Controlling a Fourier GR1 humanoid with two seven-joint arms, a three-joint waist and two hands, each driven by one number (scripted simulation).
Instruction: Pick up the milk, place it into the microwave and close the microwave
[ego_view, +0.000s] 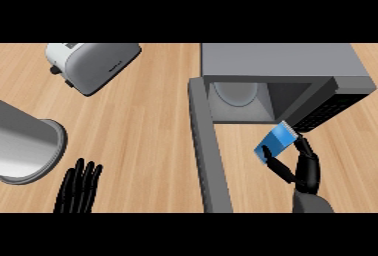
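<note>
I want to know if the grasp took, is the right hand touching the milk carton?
Touching. The head view shows the right hand with thumb and fingers pinched on the blue milk carton, held up before the open microwave.

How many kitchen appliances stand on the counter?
2. The toaster lies at the upper left; the microwave stands at the upper right, its door open. Others may be outside the view.

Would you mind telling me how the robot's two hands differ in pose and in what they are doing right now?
The right hand is curled round the blue milk carton, lifted before the open microwave; the left hand holds nothing. The right hand's fingers pinch the carton, while the left hand's fingers are straight, resting at the lower left. Both are black and enter from the lower edge.
</note>
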